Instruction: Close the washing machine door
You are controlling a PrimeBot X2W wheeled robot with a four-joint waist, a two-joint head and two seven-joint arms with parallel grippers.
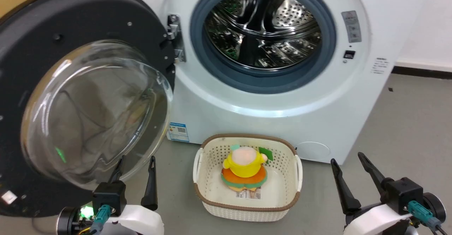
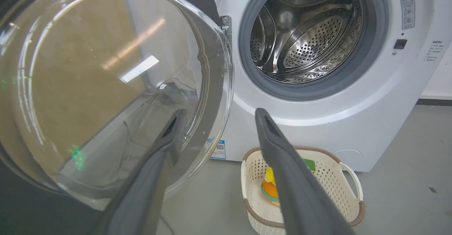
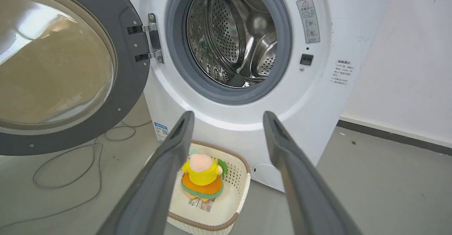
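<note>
The washing machine (image 1: pixel 275 97) is a white front-loader with its steel drum (image 1: pixel 263 28) exposed. The washing machine door (image 1: pixel 81 97), black-rimmed with a bulging glass bowl, stands swung wide open on its hinge (image 1: pixel 174 37) at the left. My left gripper (image 1: pixel 137 164) is open low in front of the door's lower edge; in the left wrist view one of its fingers (image 2: pixel 152 171) lies against the glass (image 2: pixel 106 86), touching or just short I cannot tell. My right gripper (image 1: pixel 348 162) is open at the lower right, holding nothing, apart from the machine (image 3: pixel 247 115).
A white woven basket (image 1: pixel 247 206) with a yellow and orange plush toy (image 1: pixel 244 171) sits on the grey floor in front of the machine. A loose cable (image 3: pixel 70 168) lies on the floor under the door. A white wall (image 3: pixel 406 69) stands to the right.
</note>
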